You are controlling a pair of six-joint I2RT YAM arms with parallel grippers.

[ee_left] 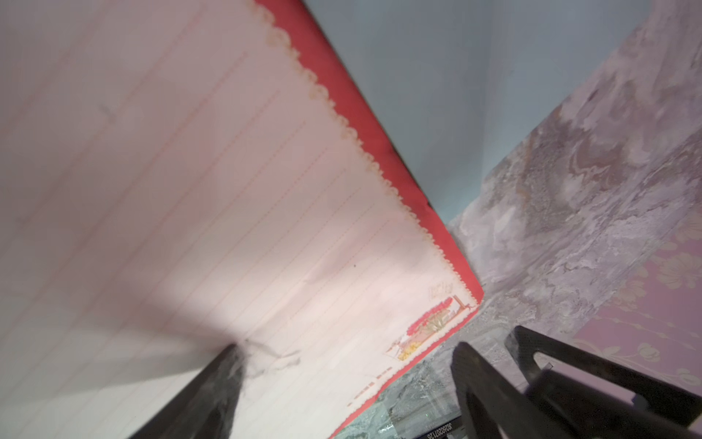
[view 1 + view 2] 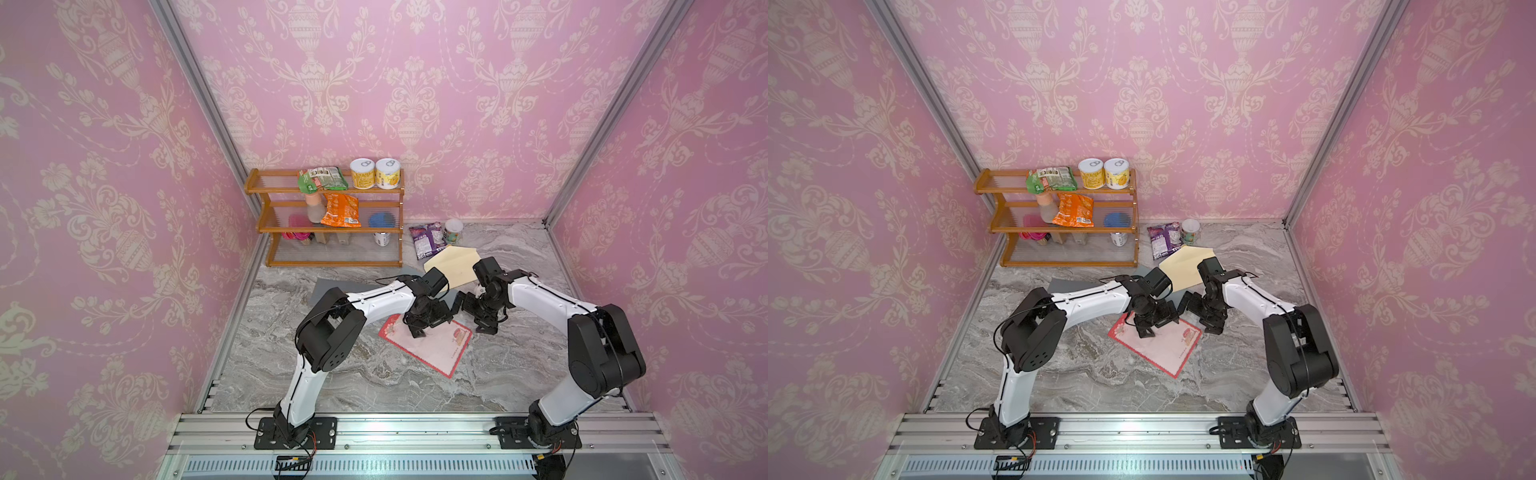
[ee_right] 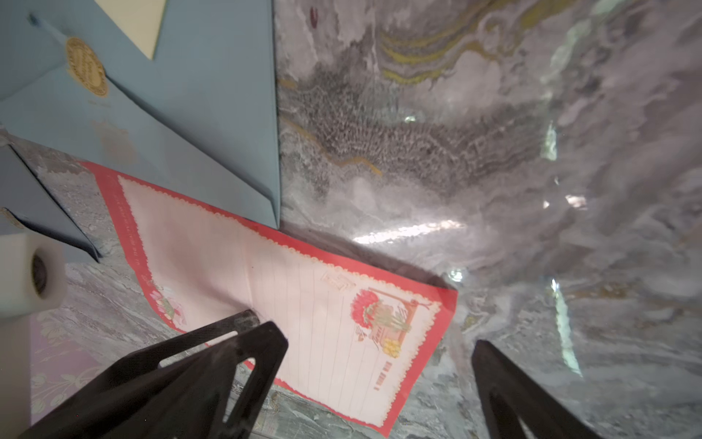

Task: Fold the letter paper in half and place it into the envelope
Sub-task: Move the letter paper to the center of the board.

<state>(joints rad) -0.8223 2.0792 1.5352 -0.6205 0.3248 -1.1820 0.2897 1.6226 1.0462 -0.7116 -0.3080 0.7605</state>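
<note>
Letter paper [image 2: 432, 353]: flat, unfolded, centre of table [image 2: 332, 374], far edge against blue envelope [image 3: 212, 125] | left gripper [image 1: 346, 347]: spread, one finger on paper | right gripper [image 3: 376, 338]: spread, empty, beside right corner | advice: pin middle, lift one edge, match corners before creasing.

Back left of the marble tabletop [image 2: 332, 374]: wooden three-tier shelf [image 2: 272, 227]. Top tier holds two yellow cans [image 2: 363, 174] and a green snack packet [image 2: 323, 178]. Orange packet [image 2: 341, 210] on the middle tier, beside a blue round item [image 2: 380, 220], possibly a lid. Right of the shelf: purple packet [image 2: 427, 239], with a small printed cup [image 2: 454, 231] just beside it.
</note>
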